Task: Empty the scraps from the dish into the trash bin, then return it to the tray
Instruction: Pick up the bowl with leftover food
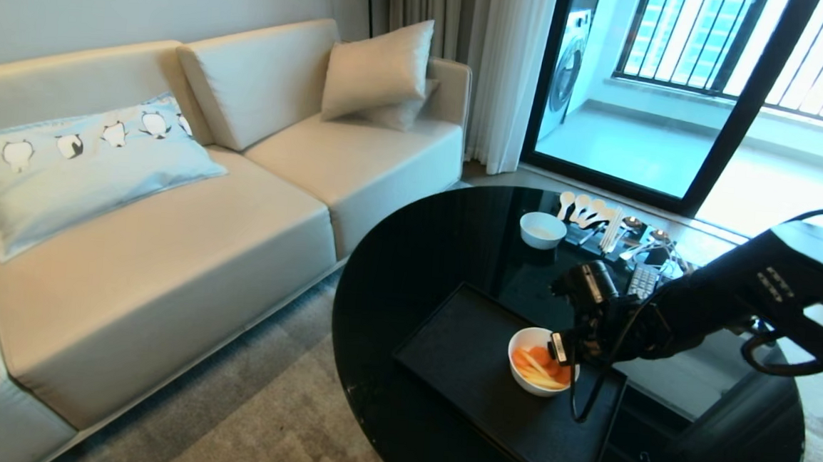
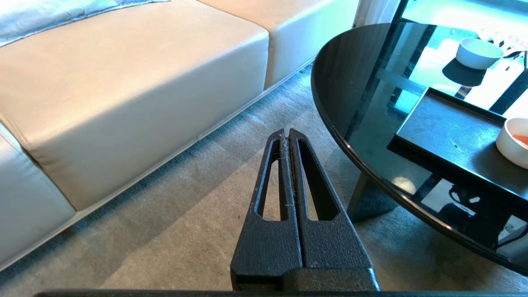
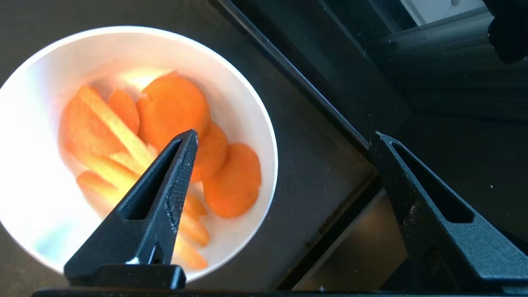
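A home living room: a cream leather sofa (image 1: pixel 171 195) with cushions, grey carpet (image 1: pixel 257 421), sheer curtains (image 1: pixel 507 65), and a balcony sliding glass door (image 1: pixel 677 97) with a washing machine (image 1: pixel 568 69) behind.

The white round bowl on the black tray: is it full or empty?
Not empty: the white round bowl holds orange carrot slices and pale yellow strips.

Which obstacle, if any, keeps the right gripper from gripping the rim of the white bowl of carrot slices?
Probably none. The right gripper is open, one finger above the carrot slices and the other outside the white bowl, so the rim lies between them.
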`<state>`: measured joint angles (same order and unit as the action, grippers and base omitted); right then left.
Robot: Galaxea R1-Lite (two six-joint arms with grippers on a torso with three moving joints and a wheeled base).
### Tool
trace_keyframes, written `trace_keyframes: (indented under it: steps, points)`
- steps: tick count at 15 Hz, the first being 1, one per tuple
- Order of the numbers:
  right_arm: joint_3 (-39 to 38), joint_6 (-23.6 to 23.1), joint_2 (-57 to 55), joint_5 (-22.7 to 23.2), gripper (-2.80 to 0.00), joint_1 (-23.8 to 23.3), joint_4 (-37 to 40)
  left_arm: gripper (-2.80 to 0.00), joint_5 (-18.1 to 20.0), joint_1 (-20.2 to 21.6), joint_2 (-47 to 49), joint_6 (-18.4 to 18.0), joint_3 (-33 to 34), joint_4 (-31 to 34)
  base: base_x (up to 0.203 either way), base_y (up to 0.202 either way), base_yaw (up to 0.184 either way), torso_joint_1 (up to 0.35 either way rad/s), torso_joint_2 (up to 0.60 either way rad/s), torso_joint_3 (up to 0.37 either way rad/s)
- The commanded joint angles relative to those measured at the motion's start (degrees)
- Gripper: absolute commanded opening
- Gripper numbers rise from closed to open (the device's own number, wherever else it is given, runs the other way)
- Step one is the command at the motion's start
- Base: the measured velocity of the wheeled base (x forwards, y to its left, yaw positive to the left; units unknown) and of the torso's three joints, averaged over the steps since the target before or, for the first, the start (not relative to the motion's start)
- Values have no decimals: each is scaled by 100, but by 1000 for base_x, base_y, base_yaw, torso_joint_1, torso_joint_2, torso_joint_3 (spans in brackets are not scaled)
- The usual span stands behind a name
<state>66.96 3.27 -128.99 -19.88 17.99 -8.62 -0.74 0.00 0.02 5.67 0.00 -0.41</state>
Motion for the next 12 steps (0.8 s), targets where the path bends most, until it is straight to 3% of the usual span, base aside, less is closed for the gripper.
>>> trace_keyframes:
  steps: [1,7,8,12]
  points:
    - [213,6,-250,-16,0,-31,9,-280,-5,0,-2,4,0,-2,0,0,0,0,0,0]
    - [555,7,-554,-7,0,-94,13,-280,-5,0,-2,4,0,-2,0,0,0,0,0,0]
    - [555,7,-584,-16,-280,-94,1,-280,-5,0,-2,4,0,-2,0,0,0,0,0,0]
    - [555,-2,-676,-16,-280,-125,-21,-280,-5,0,-2,4,0,-2,0,0,0,0,0,0]
